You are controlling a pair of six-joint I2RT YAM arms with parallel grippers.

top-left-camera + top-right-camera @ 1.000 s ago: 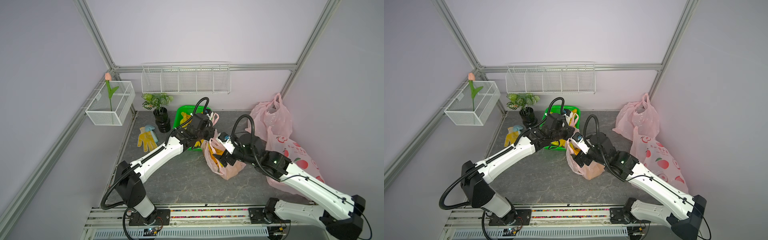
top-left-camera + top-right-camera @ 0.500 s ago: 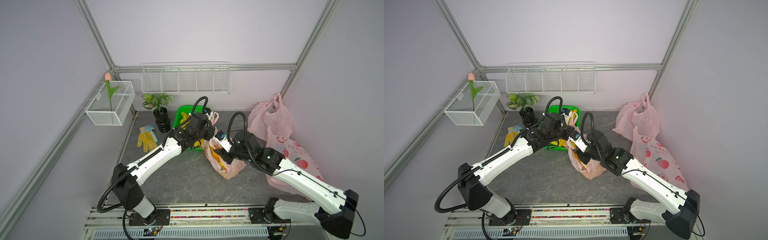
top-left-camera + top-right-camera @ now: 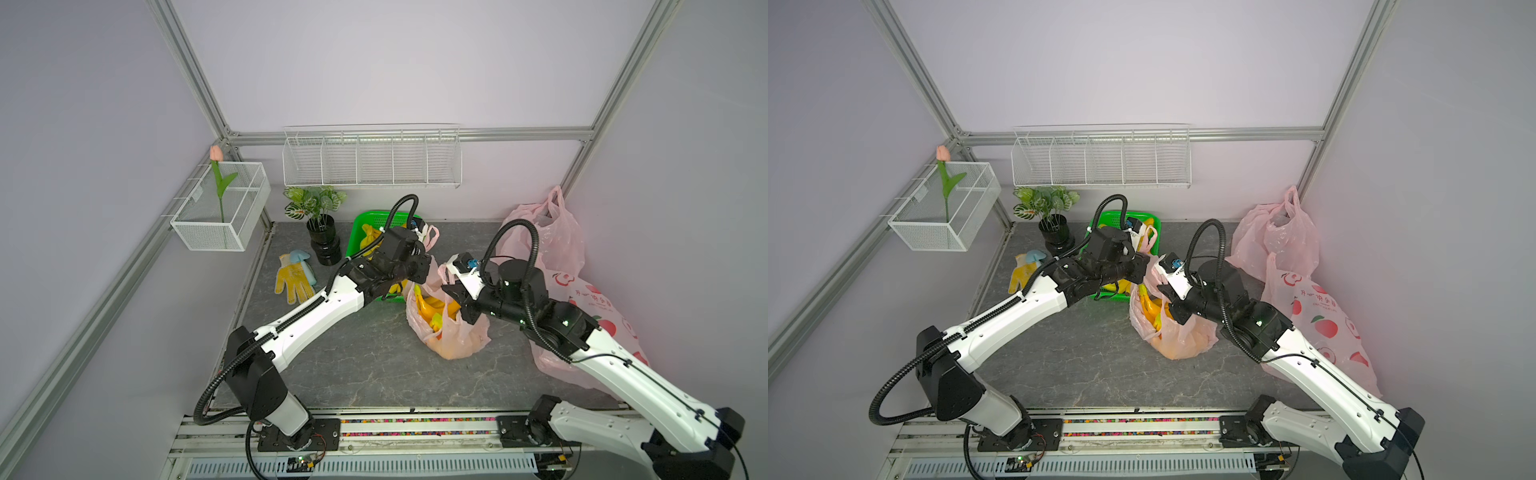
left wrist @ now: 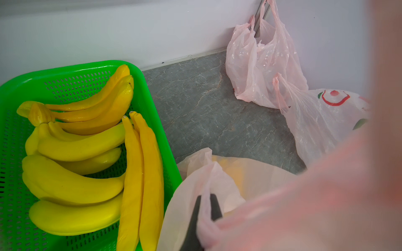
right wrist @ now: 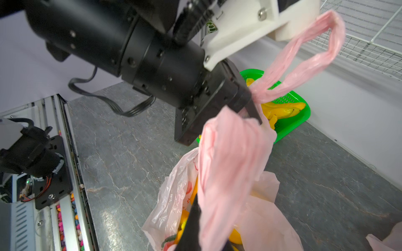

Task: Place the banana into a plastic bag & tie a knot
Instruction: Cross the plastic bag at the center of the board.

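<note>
A pink plastic bag (image 3: 453, 336) (image 3: 1183, 336) stands mid-table with yellow bananas (image 3: 432, 307) (image 3: 1152, 309) inside it. My left gripper (image 3: 424, 272) (image 4: 205, 196) is shut on one twisted handle of the bag at its far rim. That handle's loop (image 5: 304, 63) sticks up past the jaws in the right wrist view. My right gripper (image 3: 448, 291) (image 5: 206, 221) is shut on the bunched other handle over the bag's mouth. One dark finger (image 5: 193, 217) shows and the film hides the other. The bag is held up between both arms.
A green basket (image 3: 357, 232) (image 4: 152, 87) with more bananas sits behind the left gripper. A potted plant (image 3: 320, 237) and a yellow glove (image 3: 293, 278) lie to its left. Two more pink bags (image 3: 544, 237) (image 3: 590, 303) fill the right corner. Wire racks hang on the walls.
My right gripper has shut on the bag's handle. The left gripper has kept its grip and barely moved.
</note>
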